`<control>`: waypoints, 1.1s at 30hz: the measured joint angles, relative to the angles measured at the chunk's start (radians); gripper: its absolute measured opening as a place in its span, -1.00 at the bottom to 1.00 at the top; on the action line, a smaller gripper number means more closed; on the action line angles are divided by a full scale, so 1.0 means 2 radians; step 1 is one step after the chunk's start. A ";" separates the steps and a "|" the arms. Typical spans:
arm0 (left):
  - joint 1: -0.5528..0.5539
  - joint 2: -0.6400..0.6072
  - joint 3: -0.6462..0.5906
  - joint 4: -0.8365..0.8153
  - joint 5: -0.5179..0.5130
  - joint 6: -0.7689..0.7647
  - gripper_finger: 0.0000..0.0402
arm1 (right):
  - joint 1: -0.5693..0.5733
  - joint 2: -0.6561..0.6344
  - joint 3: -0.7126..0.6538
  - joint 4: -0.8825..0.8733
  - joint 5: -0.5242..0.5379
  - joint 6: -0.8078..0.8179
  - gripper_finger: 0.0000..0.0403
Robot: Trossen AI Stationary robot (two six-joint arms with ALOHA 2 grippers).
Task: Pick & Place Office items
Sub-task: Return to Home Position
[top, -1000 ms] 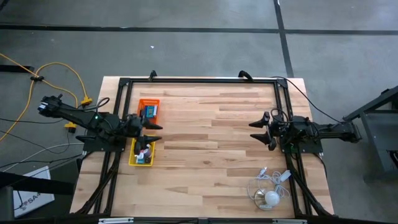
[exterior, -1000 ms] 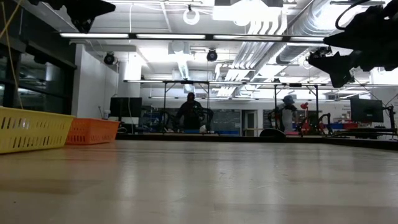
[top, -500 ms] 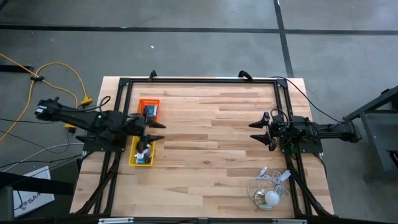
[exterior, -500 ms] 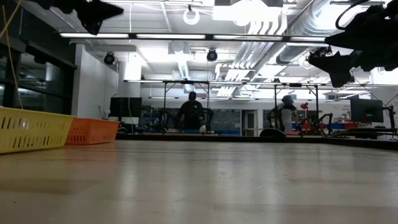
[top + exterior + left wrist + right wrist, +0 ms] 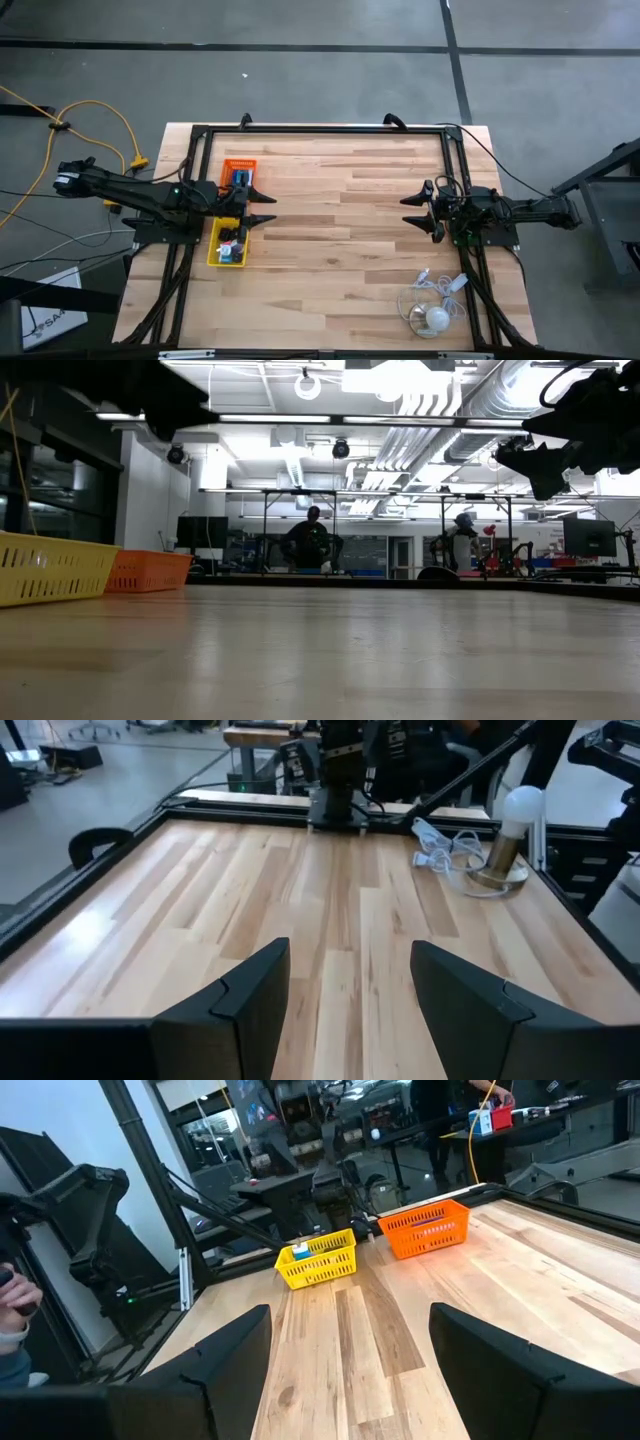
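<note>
The office items are small blue, white and red bits lying in two trays at the table's left: some in the yellow tray (image 5: 228,246) (image 5: 318,1258), a blue one (image 5: 241,178) in the orange tray (image 5: 240,170) (image 5: 428,1228). My left gripper (image 5: 264,205) (image 5: 350,955) hovers open just right of the trays, pointing across the table, with nothing between its fingers. My right gripper (image 5: 408,207) (image 5: 350,1320) waits open above the table's right side, facing the trays.
A white cable bundle with a round white piece (image 5: 432,305) (image 5: 485,845) lies at the near right corner. A black frame (image 5: 320,128) runs along the table's edges. Bare wood lies between the two grippers. People stand in the room beyond the table (image 5: 312,540).
My left gripper has swung from over the trays toward the table's right edge and sunk a little, rolling slightly. It stays open. The right arm has kept still.
</note>
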 joint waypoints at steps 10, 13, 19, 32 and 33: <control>0.000 -0.045 -0.187 0.241 -0.020 -0.011 0.01 | 0.000 0.000 0.000 0.000 0.000 0.000 0.28; -0.001 -0.073 -0.210 0.247 -0.029 -0.012 0.01 | 0.000 0.000 0.000 0.000 0.000 0.000 0.28; -0.001 -0.118 -0.218 0.212 -0.030 -0.008 0.01 | 0.000 0.000 0.000 0.000 0.000 0.000 0.28; -0.001 -0.200 -0.220 0.070 -0.027 -0.007 0.01 | 0.000 0.000 0.000 0.000 0.000 0.000 0.28; -0.001 -0.206 -0.220 0.058 -0.021 -0.004 0.01 | 0.000 0.000 0.000 0.000 0.000 0.000 0.28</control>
